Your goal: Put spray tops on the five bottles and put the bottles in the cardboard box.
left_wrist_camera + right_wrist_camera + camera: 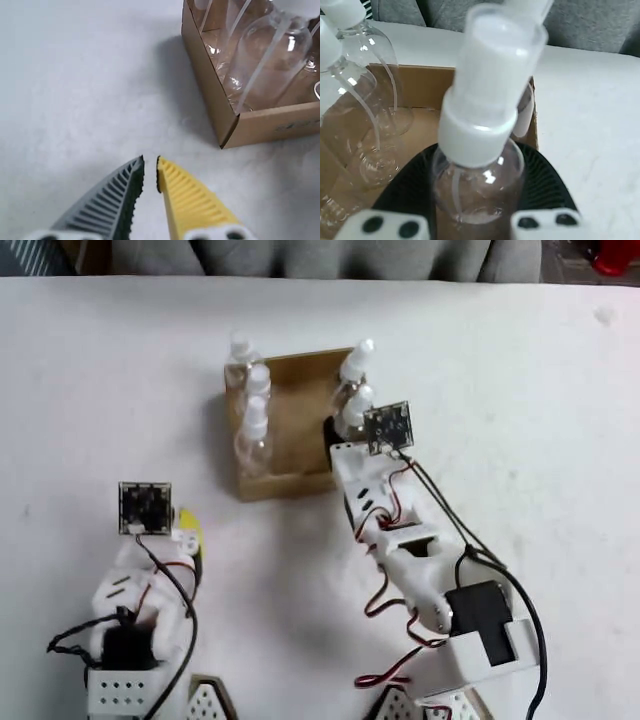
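Observation:
The cardboard box [290,483] stands mid-table. Three clear bottles with white spray tops [254,428] stand along one side of it, and another [359,358] stands in its far corner on the opposite side. My right gripper [346,432] is at that side, shut on a fifth clear bottle [479,187] whose white spray top [492,75] is fitted. This bottle sits upright between the black fingers [542,175], low inside the box [420,85]. My left gripper [150,172] hovers over bare table short of the box corner [210,95], its grey and yellow fingers slightly open and empty.
The table is white, and a grey sofa edge [330,255] lies beyond its far edge. Both arm bases sit at the near edge. Free table lies to either side of the box.

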